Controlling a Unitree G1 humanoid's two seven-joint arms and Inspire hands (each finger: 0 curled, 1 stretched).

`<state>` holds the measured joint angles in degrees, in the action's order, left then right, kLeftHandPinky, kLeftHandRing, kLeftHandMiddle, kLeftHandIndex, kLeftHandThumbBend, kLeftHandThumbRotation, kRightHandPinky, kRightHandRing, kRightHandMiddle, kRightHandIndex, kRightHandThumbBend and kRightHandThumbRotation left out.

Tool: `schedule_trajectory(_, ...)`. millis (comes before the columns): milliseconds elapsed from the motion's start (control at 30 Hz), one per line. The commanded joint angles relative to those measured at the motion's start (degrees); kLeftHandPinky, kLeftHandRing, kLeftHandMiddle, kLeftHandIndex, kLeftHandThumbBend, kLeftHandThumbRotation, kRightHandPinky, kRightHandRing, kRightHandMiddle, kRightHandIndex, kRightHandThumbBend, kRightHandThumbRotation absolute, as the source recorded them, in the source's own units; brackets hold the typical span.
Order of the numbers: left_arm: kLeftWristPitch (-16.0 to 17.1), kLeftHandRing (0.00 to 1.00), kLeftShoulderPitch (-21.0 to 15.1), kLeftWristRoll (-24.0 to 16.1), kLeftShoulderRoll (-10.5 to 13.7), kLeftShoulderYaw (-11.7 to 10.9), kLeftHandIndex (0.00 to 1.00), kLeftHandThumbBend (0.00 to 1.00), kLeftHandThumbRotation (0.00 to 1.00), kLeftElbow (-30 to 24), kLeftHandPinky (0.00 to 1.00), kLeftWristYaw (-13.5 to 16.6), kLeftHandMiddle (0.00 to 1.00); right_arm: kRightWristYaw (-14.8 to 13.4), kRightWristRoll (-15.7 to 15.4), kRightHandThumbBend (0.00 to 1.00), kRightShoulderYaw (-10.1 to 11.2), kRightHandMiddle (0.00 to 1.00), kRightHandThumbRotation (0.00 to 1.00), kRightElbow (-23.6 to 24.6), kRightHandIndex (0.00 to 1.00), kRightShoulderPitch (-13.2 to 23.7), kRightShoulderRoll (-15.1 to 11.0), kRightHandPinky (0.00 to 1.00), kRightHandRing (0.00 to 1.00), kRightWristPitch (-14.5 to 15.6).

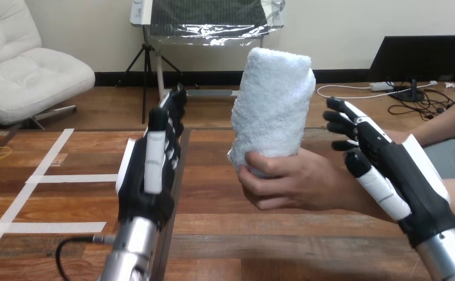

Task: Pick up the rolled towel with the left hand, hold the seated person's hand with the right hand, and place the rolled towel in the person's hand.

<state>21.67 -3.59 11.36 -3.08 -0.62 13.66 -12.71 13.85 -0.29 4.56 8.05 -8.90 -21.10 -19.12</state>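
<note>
Standing upright near the middle of the head view, the rolled white towel (pixel 272 111) rests in the person's hand (pixel 298 181), whose fingers and thumb wrap round its lower end while its top rises well clear of them. The person's hand comes in from the view's right and hangs above the wooden table (pixel 225 234). The robot's left hand (pixel 151 170) is at the view's left, apart from the towel, its fingers straight and pointing forward across the table, with nothing between them. Its silver forearm (pixel 128 252) rises from the bottom edge. The robot's right hand (pixel 406 175) is at the view's right, in front of the person's forearm, not holding it. Its fingers (pixel 345 117) are spread and only lightly bent, reaching up past the person's knuckles without closing on anything, and its thumb (pixel 380 187) points up and to the left in front of the forearm. Strips of white tape (pixel 55 178) mark the tabletop at the far left.
</note>
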Motion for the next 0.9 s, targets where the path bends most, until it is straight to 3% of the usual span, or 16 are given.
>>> schedule_trajectory(0,2.1,0.95,0.9,0.2,-1.5,1.7,0.88,0.74,0.97,-6.4,1.00,-0.5,0.92,-1.4,1.6,0.92,1.1,0.92,1.00,5.4,0.95,0.2,2.0,0.84,0.91,-3.4)
schedule_trajectory(100,2.2,0.94,2.9,0.3,-1.6,2.2,0.87,0.75,0.95,-9.0,1.00,-0.3,0.91,-2.0,1.7,0.96,0.8,0.92,1.00,7.8,0.95,-1.3,3.3,0.85,0.90,-3.1)
schedule_trajectory(233,1.6,0.93,6.1,1.5,-1.1,3.0,0.87,0.76,0.95,-12.8,1.00,-1.2,0.90,-1.8,3.1,0.96,0.1,0.91,1.00,9.9,0.94,-3.3,4.7,0.84,0.90,-5.0)
schedule_trajectory(500,0.8,0.86,11.9,4.3,-0.4,4.5,0.84,0.78,0.91,-19.0,0.81,-2.5,0.86,-1.1,6.4,0.92,-1.6,0.89,1.00,14.3,0.93,-7.8,7.4,0.85,0.90,-7.1)
schedule_trajectory(867,0.3,0.82,19.4,9.4,0.9,6.0,0.82,0.80,0.85,-25.4,0.72,-6.5,0.83,-2.0,7.8,0.90,-5.3,0.87,1.00,18.5,0.90,-14.7,12.2,0.84,0.88,-12.4)
